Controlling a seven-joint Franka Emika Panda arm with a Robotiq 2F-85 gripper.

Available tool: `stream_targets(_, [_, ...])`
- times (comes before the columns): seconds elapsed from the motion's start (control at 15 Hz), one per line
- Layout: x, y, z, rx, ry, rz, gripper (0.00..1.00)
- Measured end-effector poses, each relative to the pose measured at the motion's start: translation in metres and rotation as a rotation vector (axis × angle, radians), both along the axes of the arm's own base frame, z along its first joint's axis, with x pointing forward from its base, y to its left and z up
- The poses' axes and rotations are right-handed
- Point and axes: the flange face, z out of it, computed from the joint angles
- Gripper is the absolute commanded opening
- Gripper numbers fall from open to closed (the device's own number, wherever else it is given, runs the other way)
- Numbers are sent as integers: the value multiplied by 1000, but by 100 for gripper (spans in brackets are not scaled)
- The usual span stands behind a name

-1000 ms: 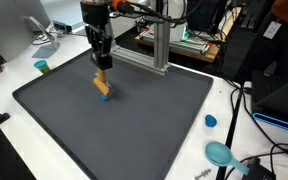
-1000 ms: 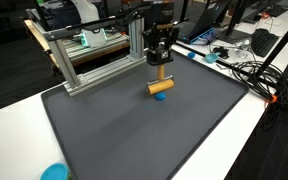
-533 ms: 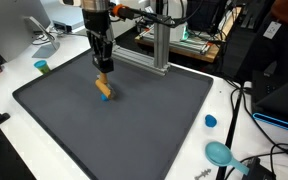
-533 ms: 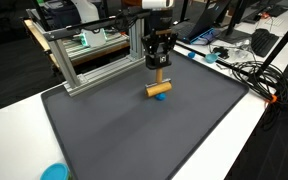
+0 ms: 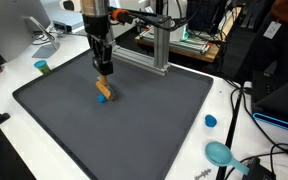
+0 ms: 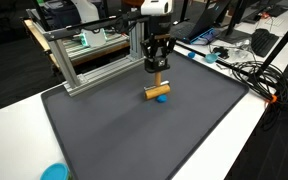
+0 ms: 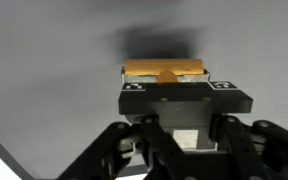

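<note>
My gripper [image 5: 104, 68] [image 6: 158, 68] hangs over the far middle of the dark grey mat [image 5: 134, 130] [image 6: 124, 140], jaws pointing down. It is shut on the thin upright stem of a wooden piece [image 5: 102, 88] [image 6: 156, 91], whose short crossbar has a separate blue lump beside it on the mat. Whether the piece touches the mat I cannot tell. From the wrist, the wooden crossbar [image 7: 144, 70] lies straight below the gripper [image 7: 167, 76], and the stem appears as a round knob at its middle.
An aluminium frame [image 5: 160, 48] [image 6: 92, 62] stands just behind the gripper at the mat's far edge. Off the mat lie a small teal cup [image 5: 42, 67], a blue cap [image 5: 211, 121], a teal scoop [image 5: 220, 153] [image 6: 54, 172] and loose cables [image 6: 254, 75].
The gripper and the wooden piece have shifted a little down towards the mat. The grip is unchanged.
</note>
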Motion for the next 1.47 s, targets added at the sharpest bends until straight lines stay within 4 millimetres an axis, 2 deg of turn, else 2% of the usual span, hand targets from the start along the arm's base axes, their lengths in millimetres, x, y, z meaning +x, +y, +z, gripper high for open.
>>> stream_targets(0.27, [-1,5,-7,-11,27,15,22])
stream_targets(0.4, [-6,14,-2,-37,54,43,22])
stream_targets(0.73, [-15,54,42,-89,5,145,22])
stream_targets(0.87, [-14,60,50,-90,-31,161,22])
stream_targets(1.07, [-8,52,49,-89,-76,141,22])
stream_targets(1.47, [4,14,30,-84,-81,63,22])
